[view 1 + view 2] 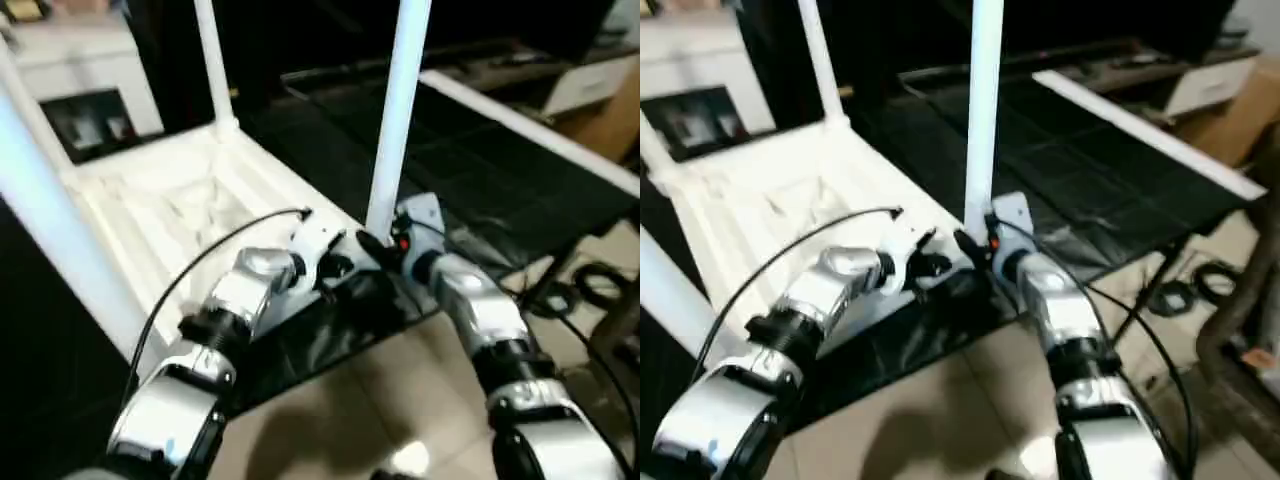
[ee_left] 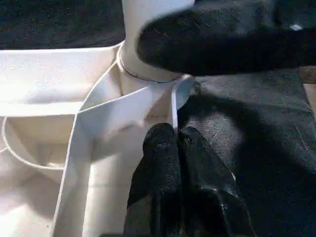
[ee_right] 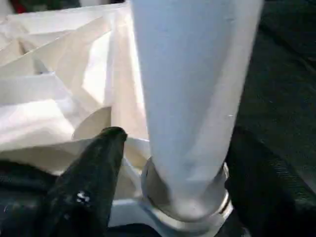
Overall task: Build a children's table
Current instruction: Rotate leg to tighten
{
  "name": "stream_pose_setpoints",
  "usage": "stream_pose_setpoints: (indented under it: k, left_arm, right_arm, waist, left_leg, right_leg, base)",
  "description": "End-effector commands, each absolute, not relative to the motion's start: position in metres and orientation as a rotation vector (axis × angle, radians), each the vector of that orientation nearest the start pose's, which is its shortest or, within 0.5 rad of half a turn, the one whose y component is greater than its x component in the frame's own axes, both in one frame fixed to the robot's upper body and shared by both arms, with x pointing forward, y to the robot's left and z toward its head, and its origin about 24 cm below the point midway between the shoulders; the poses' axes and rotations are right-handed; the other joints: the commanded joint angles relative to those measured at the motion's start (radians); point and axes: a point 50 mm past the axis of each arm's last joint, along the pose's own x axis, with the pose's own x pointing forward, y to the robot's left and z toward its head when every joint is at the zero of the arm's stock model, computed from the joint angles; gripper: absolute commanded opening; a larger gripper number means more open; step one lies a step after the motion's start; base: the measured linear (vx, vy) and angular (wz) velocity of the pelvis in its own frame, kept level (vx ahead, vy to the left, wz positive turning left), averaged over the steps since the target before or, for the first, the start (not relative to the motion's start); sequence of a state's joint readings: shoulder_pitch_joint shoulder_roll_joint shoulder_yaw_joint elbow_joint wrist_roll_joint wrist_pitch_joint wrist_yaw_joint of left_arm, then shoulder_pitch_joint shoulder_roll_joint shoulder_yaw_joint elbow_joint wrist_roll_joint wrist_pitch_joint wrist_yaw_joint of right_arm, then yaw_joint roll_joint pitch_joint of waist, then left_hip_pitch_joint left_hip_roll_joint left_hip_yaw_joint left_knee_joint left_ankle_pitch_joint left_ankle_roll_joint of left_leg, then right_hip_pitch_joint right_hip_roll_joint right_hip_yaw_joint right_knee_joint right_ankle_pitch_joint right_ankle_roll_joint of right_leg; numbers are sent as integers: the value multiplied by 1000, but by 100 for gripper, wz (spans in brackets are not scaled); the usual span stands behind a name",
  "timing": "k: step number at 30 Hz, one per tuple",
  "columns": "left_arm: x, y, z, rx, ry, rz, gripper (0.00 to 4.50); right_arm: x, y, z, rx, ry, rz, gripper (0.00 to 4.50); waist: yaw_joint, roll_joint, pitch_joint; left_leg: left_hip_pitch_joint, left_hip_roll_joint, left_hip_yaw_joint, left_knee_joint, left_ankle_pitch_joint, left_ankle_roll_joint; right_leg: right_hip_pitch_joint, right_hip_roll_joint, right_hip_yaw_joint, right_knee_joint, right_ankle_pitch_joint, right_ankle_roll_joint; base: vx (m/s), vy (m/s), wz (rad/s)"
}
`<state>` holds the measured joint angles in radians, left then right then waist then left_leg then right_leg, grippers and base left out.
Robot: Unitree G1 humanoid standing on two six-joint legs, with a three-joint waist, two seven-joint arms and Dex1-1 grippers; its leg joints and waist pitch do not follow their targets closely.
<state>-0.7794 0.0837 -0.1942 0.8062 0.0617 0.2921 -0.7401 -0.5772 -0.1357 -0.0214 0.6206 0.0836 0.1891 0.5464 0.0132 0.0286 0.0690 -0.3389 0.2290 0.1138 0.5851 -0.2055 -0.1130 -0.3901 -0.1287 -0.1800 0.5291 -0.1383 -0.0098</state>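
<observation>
a: the tabletop lies upside down on the dark bench. the right gripper stands spread around the leg in the near corner socket, not pinching it.

b: left gripper is clenched on the rim there. next, i think, check the leg's seating; the bench edge is close.

A white cabinet stands at the far left. Black cables lie on the tiled floor. A cardboard box sits far right.
</observation>
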Motion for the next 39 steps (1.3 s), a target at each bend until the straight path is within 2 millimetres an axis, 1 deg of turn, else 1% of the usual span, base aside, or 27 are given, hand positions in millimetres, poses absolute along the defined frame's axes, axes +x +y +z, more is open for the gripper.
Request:
stream_pose_setpoints:
  k: [1, 2, 3, 4, 5, 6, 7, 9, 10, 11, 13, 16, 17, 18, 20, 22, 24, 26, 28, 29, 30, 31, 33, 35, 37, 38, 39]
  left_arm:
    - [354, 63, 67, 293, 408, -1000, 0]
    - [353, 65, 66, 298, 413, -1017, 0]
    - [349, 70, 65, 322, 422, -1078, 0]
    - [346, 75, 64, 334, 443, -1134, 0]
    - [346, 75, 64, 334, 443, -1134, 0]
    - [344, 77, 63, 343, 449, -1159, 0]
    - [343, 79, 63, 355, 452, -1187, 0]
    - [340, 83, 62, 373, 461, -1240, 0]
    - [338, 85, 62, 384, 469, -1272, 0]
    - [336, 87, 61, 392, 475, -1294, 0]
    - [333, 91, 61, 413, 483, -1348, 0]
    - [329, 99, 64, 436, 500, -1436, 0]
    - [329, 100, 65, 439, 504, -1452, 0]
    - [328, 101, 66, 442, 507, -1472, 0]
    - [327, 103, 68, 454, 510, -1501, 0]
    - [324, 104, 71, 467, 509, -1572, 0]
    - [323, 104, 71, 471, 512, -1593, 0]
    - [320, 103, 73, 483, 520, -1653, 0]
    - [318, 103, 73, 491, 523, -1681, 0]
    - [316, 102, 73, 489, 528, -1698, 0]
    - [316, 102, 73, 488, 529, -1705, 0]
    - [315, 101, 73, 487, 530, -1711, 0]
    - [314, 99, 72, 487, 531, -1720, 0]
    - [313, 99, 72, 489, 531, -1731, 0]
    - [312, 98, 71, 492, 532, -1735, 0]
    - [312, 99, 71, 494, 533, -1738, 0]
    - [312, 99, 71, 497, 535, -1741, 0]
  right_arm:
    - [333, -114, 44, 8, 287, 768, 366]
    - [331, -119, 45, 8, 281, 786, 376]
    - [326, -133, 49, 0, 263, 838, 387]
    - [321, -148, 54, -16, 243, 899, 396]
    - [321, -148, 54, -16, 243, 899, 404]
    - [319, -155, 56, -24, 240, 923, 412]
    - [317, -161, 57, -33, 241, 942, 412]
    - [314, -170, 61, -36, 244, 982, 440]
    - [313, -174, 63, -32, 247, 1007, 446]
    - [312, -176, 64, -29, 249, 1024, 449]
    - [309, -181, 68, -44, 259, 1072, 449]
    - [306, -187, 72, -111, 277, 1156, 449]
    - [305, -188, 73, -119, 283, 1178, 449]
    - [303, -190, 75, -124, 291, 1206, 449]
    - [302, -190, 77, -145, 294, 1249, 449]
    - [301, -189, 79, -175, 297, 1319, 449]
    - [302, -189, 80, -176, 298, 1337, 449]
    - [303, -185, 82, -171, 300, 1388, 449]
    - [304, -182, 82, -164, 305, 1416, 449]
    - [305, -179, 81, -164, 313, 1432, 432]
    - [305, -178, 81, -164, 316, 1438, 432]
    - [306, -176, 79, -166, 318, 1442, 432]
    - [308, -173, 78, -164, 322, 1450, 405]
    - [308, -171, 77, -160, 323, 1478, 392]
    - [307, -169, 76, -149, 327, 1500, 375]
    - [307, -168, 76, -145, 328, 1512, 359]
    - [306, -167, 76, -138, 330, 1524, 359]
  waist:
    - [7, -7, -76]
    - [13, -8, -79]
    - [12, -17, -79]
    - [20, -22, -87]
    - [25, -22, -86]
    - [27, -25, -83]
    - [31, -25, -88]
    - [41, -29, -91]
    - [51, -28, -88]
    - [59, -23, -90]
    - [69, -21, -94]
    - [84, -21, -95]
    - [85, -21, -93]
    - [87, -25, -92]
    - [90, -25, -89]
    - [91, -32, -89]
    - [94, -31, -88]
    - [99, -35, -89]
    - [99, -35, -89]
    - [101, -32, -90]
    - [101, -31, -90]
    - [99, -31, -91]
    - [100, -32, -92]
    - [101, -33, -93]
    - [102, -35, -92]
    - [103, -35, -93]
    - [103, -33, -92]
  left_leg:
    - [-12, -18, 27, -74, -314, 52]
    - [-15, -13, 31, -77, -279, 63]
    - [-24, -13, 31, -77, -257, 71]
    - [-26, -12, 37, -71, -204, 100]
    - [-22, -10, 40, -68, -198, 110]
    - [-19, -13, 49, -64, -206, 121]
    - [-18, -15, 50, -62, -197, 124]
    - [-21, -15, 58, -56, -137, 137]
    - [-15, -13, 64, -54, -127, 144]
    - [-20, -13, 65, -52, -106, 145]
    - [-22, -12, 64, -50, -72, 148]
    - [-19, -10, 67, -49, -54, 148]
    - [-21, -10, 66, -49, -55, 147]
    - [-20, -10, 69, -50, -76, 143]
    - [-19, -9, 69, -52, -107, 128]
    - [-18, -8, 71, -54, -129, 115]
    - [-18, -8, 72, -54, -129, 109]
    - [-14, -8, 75, -53, -126, 108]
    - [-17, -7, 76, -53, -117, 108]
    - [-17, -7, 77, -52, -113, 109]
    - [-16, -6, 77, -52, -112, 108]
    - [-18, -6, 77, -52, -111, 106]
    - [-16, -7, 78, -51, -110, 105]
    - [-16, -7, 79, -50, -109, 108]
    - [-21, -9, 78, -50, -113, 108]
    - [-21, -9, 78, -50, -110, 108]
    - [-21, -8, 77, -50, -110, 108]
  right_leg:
    - [53, -22, 36, -72, -479, -70]
    - [53, -21, 48, -54, -387, -128]
    - [59, -19, 52, -45, -349, -147]
    - [56, -17, 66, -26, -267, -194]
    - [52, -17, 70, -24, -263, -206]
    - [43, -16, 76, -25, -290, -223]
    - [45, -16, 77, -22, -292, -227]
    - [41, -13, 89, -10, -254, -239]
    - [32, -12, 97, -6, -239, -254]
    - [36, -11, 100, 3, -212, -263]
    - [42, -11, 100, 11, -170, -269]
    - [40, -9, 100, 17, -142, -280]
    - [41, -9, 100, 17, -144, -280]
    - [41, -9, 100, 15, -166, -277]
    - [40, -10, 102, 9, -215, -261]
    - [36, -11, 104, 7, -259, -245]
    - [34, -11, 107, 6, -271, -239]
    - [31, -8, 110, 10, -266, -243]
    - [32, -9, 113, 13, -262, -242]
    - [30, -8, 115, 14, -258, -241]
    - [29, -9, 115, 15, -255, -244]
    - [30, -10, 115, 17, -244, -249]
    - [29, -8, 116, 18, -229, -254]
    - [29, -8, 116, 20, -216, -260]
    - [33, -8, 115, 18, -232, -251]
    - [33, -8, 116, 18, -237, -247]
    - [33, -8, 116, 18, -238, -245]
  base:
    - [50, 26, 3]
    - [0, 0, 0]
    - [0, 0, 0]
    - [0, 0, 0]
    - [0, 0, 0]
    - [0, 0, 0]
    - [56, -16, 10]
    - [60, -36, 11]
    - [0, 0, 0]
    - [0, 0, 0]
    - [0, 0, 0]
    - [0, 0, 0]
    - [0, 0, 0]
    - [0, 0, 0]
    - [0, 0, 0]
    - [0, 0, 0]
    - [0, 0, 0]
    - [0, 0, 0]
    - [0, 0, 0]
    - [0, 0, 0]
    - [0, 0, 0]
    - [0, 0, 0]
    - [0, 0, 0]
    - [0, 0, 0]
    - [0, 0, 0]
    - [0, 0, 0]
    - [0, 0, 0]
